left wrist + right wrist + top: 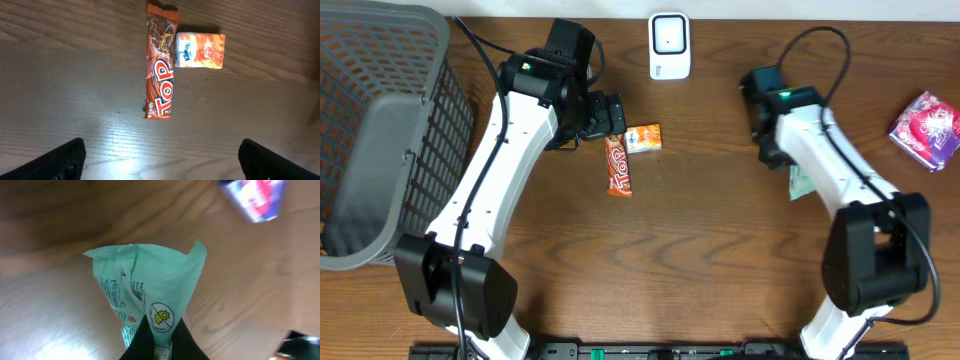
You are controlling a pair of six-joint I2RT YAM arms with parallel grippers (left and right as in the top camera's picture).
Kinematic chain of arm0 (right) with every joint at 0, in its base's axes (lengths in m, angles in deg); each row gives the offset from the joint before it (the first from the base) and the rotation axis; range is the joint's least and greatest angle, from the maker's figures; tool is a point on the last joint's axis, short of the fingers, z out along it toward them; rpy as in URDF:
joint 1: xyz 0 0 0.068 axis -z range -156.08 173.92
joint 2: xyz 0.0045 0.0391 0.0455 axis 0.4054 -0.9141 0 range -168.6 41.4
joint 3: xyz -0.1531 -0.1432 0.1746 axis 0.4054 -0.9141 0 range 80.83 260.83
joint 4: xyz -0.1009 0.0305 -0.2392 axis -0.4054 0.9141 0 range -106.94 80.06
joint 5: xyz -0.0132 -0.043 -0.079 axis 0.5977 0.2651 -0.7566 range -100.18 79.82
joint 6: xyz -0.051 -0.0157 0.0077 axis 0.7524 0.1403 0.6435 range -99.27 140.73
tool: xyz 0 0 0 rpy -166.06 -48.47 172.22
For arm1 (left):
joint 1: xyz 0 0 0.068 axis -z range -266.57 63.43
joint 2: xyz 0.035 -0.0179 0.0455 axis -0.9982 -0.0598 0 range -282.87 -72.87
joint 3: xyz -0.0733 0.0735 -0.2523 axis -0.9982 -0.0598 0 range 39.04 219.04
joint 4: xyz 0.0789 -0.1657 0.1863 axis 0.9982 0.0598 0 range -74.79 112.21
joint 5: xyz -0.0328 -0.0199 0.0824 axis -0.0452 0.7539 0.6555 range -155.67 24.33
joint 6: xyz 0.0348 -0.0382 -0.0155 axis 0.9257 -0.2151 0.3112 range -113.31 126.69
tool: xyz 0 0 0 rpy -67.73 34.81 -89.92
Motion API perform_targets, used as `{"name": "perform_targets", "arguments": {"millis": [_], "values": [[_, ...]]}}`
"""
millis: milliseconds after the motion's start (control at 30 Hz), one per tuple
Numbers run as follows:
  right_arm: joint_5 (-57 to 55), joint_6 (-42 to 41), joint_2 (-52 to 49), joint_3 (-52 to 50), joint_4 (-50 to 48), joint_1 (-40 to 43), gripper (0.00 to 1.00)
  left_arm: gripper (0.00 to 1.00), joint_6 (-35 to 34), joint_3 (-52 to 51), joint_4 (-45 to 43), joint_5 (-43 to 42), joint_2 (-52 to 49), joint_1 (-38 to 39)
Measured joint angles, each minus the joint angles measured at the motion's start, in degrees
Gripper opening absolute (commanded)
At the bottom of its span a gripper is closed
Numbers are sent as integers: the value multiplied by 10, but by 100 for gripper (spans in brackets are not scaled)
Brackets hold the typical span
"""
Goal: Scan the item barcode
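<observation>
My right gripper [161,336] is shut on a mint-green soft packet [150,287] with a yellow germ logo, pinching its lower end; the packet stands up crumpled above the wood. From overhead only a corner of this packet [800,184] shows beside the right arm. No barcode shows on it. A white scanner [669,45] stands at the back middle of the table. My left gripper [162,162] is open and hangs above an orange-red Top chocolate bar [159,70] and a small orange Kleenex pack [200,50], touching neither.
A grey wire basket [380,130] fills the left side of the table. A purple-and-pink packet [926,130] lies at the far right, blurred at the top of the right wrist view [252,197].
</observation>
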Motion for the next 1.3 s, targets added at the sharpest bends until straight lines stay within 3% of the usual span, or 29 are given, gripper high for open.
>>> {"name": "perform_targets", "arguments": {"millis": [100,167,333,500,667,767,833,967,1167,1300], "values": [[-38,-15,-29,0,-10,-20,9,98,0,0,0,0,0,0],[-42,-24,-53,0,-17,-33,21,98,0,0,0,0,0,0],[-1,-30,-83,-4,-59,-72,41,98,0,0,0,0,0,0],[72,-17,-83,8,-87,-112,48,98,0,0,0,0,0,0],[138,-11,-84,93,-23,-108,50,98,0,0,0,0,0,0],[167,-9,-84,170,27,-81,52,98,0,0,0,0,0,0],[183,-4,-84,213,55,-53,63,98,0,0,0,0,0,0],[220,29,-84,264,96,24,69,98,0,0,0,0,0,0],[308,105,-84,265,131,163,79,98,0,0,0,0,0,0],[389,171,-84,232,135,243,78,98,0,0,0,0,0,0]]}}
